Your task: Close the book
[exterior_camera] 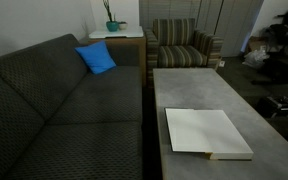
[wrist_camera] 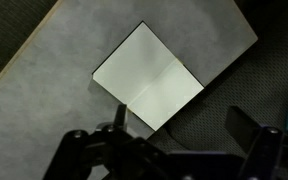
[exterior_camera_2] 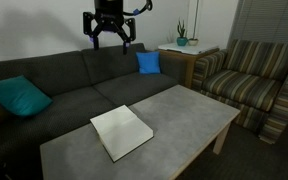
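large hardback book point(exterior_camera_2: 121, 131), laid open with white pages up at the near end of the grey rectangular table point(exterior_camera_2: 189, 108); black gripper point(exterior_camera_2: 111, 41) poised high above, jaws apart and empty; approach judged in hand, descent to one cover edge needed.

Dim indoor light, low-res soft pics, muted colors, wrist view blurry, dark unfocused foregrnd

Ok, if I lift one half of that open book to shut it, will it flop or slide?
The book lies open and flat; it looks thick, so a lifted half probably swings as a fairly stiff slab, though top pages may fan. It seems heavy for its size, so it likely stays put on the smooth table rather than sliding.
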Action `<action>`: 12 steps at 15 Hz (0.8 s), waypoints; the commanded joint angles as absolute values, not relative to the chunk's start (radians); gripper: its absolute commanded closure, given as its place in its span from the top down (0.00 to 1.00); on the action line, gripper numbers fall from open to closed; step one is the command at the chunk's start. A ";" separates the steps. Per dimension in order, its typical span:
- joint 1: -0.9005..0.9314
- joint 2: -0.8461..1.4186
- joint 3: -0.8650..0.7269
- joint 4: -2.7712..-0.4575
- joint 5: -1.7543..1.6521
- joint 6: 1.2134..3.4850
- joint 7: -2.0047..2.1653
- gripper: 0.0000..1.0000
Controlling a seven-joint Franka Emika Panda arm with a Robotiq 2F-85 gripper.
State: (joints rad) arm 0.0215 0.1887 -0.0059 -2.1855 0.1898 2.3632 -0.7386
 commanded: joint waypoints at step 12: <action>-0.023 0.542 0.191 -1.859 0.242 2.502 -0.867 1.00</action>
State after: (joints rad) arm 0.0098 0.3988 0.1281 -2.0128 0.2357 2.5165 -0.8065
